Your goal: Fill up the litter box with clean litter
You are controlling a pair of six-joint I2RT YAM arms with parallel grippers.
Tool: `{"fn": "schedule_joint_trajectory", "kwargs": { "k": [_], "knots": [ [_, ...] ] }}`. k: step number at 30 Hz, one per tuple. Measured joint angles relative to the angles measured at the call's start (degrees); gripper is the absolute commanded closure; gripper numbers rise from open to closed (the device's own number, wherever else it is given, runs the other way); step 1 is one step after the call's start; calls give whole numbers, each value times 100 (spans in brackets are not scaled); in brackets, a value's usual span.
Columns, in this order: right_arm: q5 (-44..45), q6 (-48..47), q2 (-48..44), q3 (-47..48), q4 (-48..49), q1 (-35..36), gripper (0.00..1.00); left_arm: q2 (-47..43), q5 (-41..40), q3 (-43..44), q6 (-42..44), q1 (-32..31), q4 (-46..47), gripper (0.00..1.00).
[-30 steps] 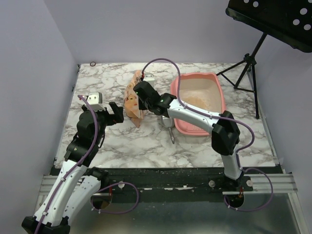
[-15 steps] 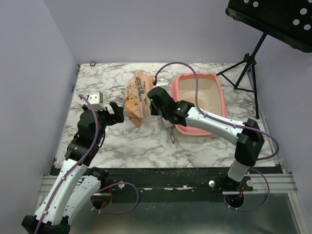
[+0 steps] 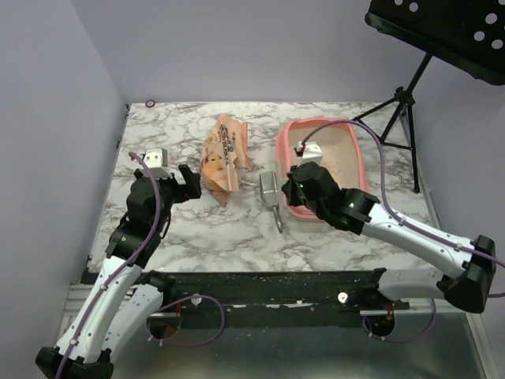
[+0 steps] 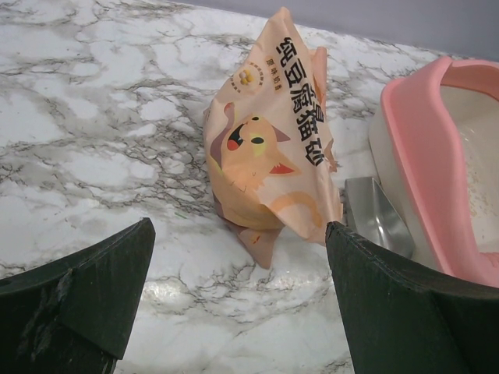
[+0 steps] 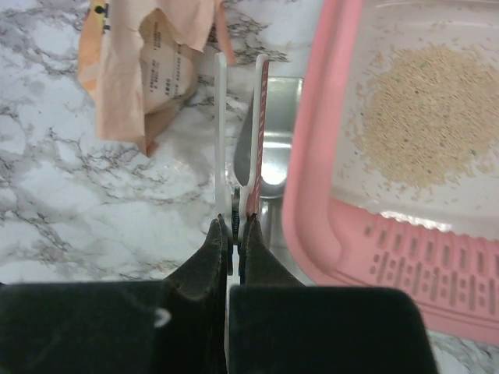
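The pink litter box (image 3: 282, 150) stands at the right, with a small heap of beige litter (image 5: 417, 117) on its floor. My right gripper (image 3: 293, 180) hovers over its near left corner. In the right wrist view it (image 5: 234, 222) is shut on a thin white-and-red piece (image 5: 238, 117), seen edge-on; I cannot tell what it is. The orange bag with a cat face (image 3: 223, 154) sits left of the box, torn open at the top (image 5: 144, 62). My left gripper (image 3: 192, 181) stands open just left of the bag, holding nothing (image 4: 238, 230).
A grey metal scoop (image 3: 269, 192) lies on the marble between the bag and the litter box, handle toward me. A black music stand (image 3: 410, 95) is at the far right beyond the table. A small ring (image 3: 150, 103) lies at the far left corner.
My right arm has drawn back from the bag, rightward and toward me, to the litter box's near left corner. The bag stays where it was. The left arm has not moved.
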Motion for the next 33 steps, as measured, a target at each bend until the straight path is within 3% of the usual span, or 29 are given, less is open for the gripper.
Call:
{"fn": "schedule_joint_trajectory", "kwargs": {
  "k": [13, 24, 33],
  "knots": [
    [560, 1421, -2306, -1827, -1106, -1613, 100, -7, 129, 0, 0, 26, 2, 1],
    [811, 1825, -2894, -1928, -1696, -2988, 99, -59, 212, 0, 0, 24, 2, 1],
    [977, 1530, -2979, -1847, -1799, -4750, 100, -76, 269, 0, 0, 24, 2, 1]
  ]
}}
